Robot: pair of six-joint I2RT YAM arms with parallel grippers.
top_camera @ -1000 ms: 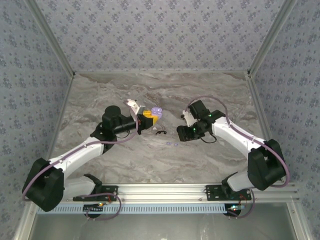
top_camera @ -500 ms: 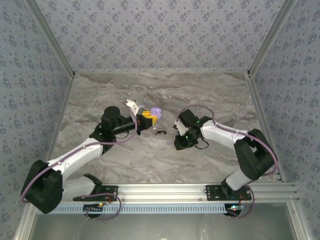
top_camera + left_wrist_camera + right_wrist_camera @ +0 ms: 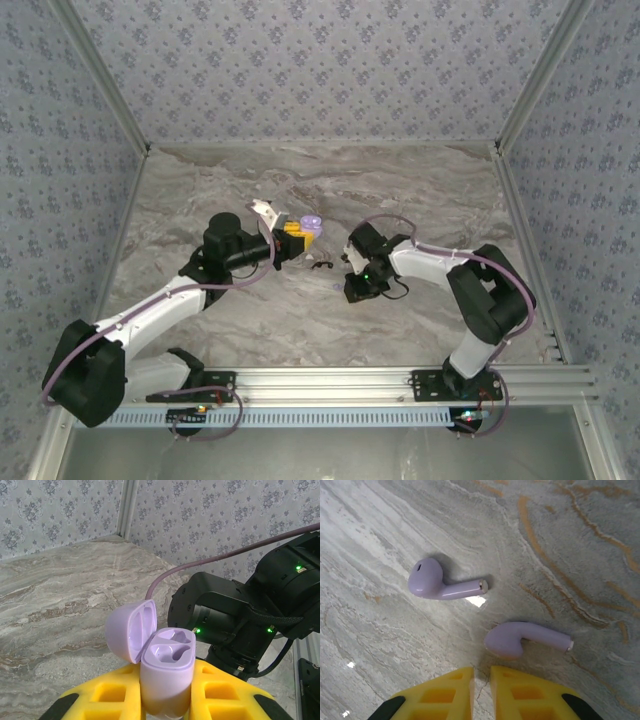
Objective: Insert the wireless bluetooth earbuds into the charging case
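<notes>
My left gripper (image 3: 165,697) is shut on the lilac charging case (image 3: 165,675), held upright between its yellow fingers. The lid (image 3: 129,632) is flipped open and both sockets are empty. In the top view the case (image 3: 308,226) sits left of centre. Two pale-lilac wireless bluetooth earbuds lie on the marble: one (image 3: 442,583) farther off, the other (image 3: 522,637) just beyond my right fingertips. My right gripper (image 3: 481,680) is shut just short of the nearer earbud, a thin slit between its yellow fingers with nothing in it. It hovers low over the table (image 3: 350,288).
A small black curved piece (image 3: 321,266) lies on the marble table (image 3: 420,190) between the two grippers. The right arm's black body (image 3: 240,620) stands close behind the case. Patterned walls enclose the table at the back and sides.
The right arm has swung left and down toward the earbuds, and its jaws have closed empty. The left arm has held still with the case.
</notes>
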